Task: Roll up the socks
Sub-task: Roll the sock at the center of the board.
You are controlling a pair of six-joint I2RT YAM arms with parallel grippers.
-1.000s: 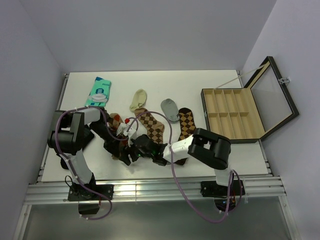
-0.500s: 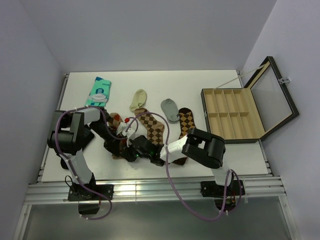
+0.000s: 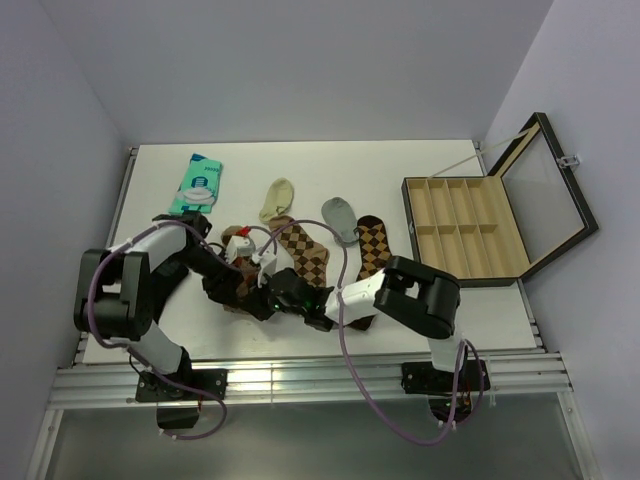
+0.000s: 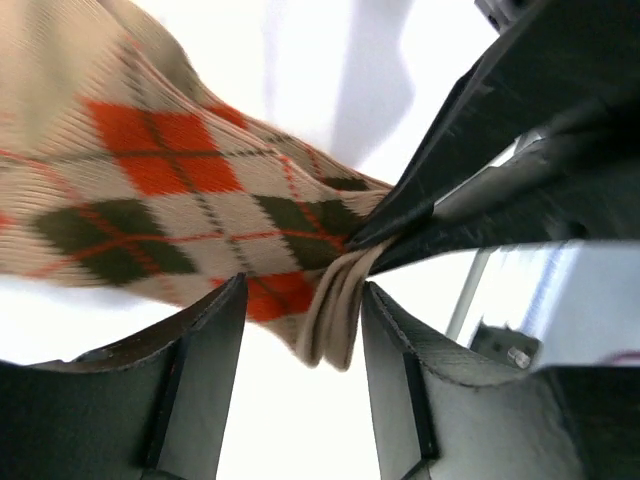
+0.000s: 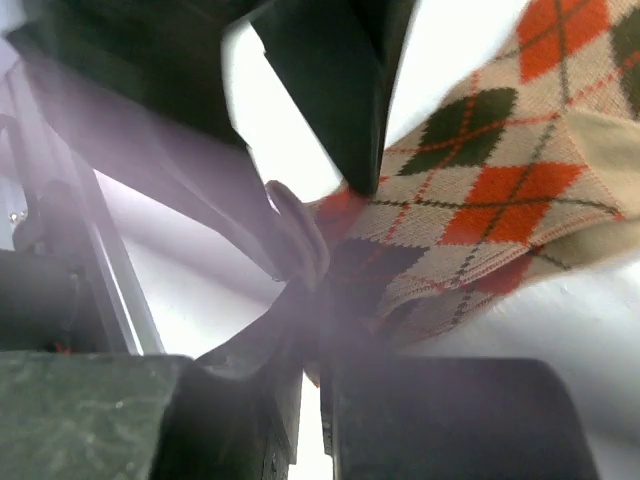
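At the near left of the desk (image 3: 420,160), the two arms meet over the red-orange sock (image 4: 150,190), which spreads across the white surface with its diamonds facing up. The right tool (image 5: 312,400) is clamped on this sock. In the left wrist view its dark fingers (image 4: 470,190) converge to a point and pinch a bunched fold at the sock's edge, and in its own view the cloth runs into the narrow slit between them. The left tool (image 4: 300,370) stands spread and grips nothing; the loose end of that fold hangs in the gap between its two fingers, close to the one on the right of that view. From above, both tools sit just beside each other and hide most of this sock. To its right the tan sock (image 3: 303,255) with dark brown diamonds lies stretched out, its near end under the right arm, and further right lies the dark brown sock (image 3: 372,243) with tan diamonds. Behind them rest a cream sock (image 3: 276,200), a grey sock (image 3: 340,216) and a teal packet (image 3: 196,183). A wooden box (image 3: 465,232) with its lid raised sits at the right side of the desk.
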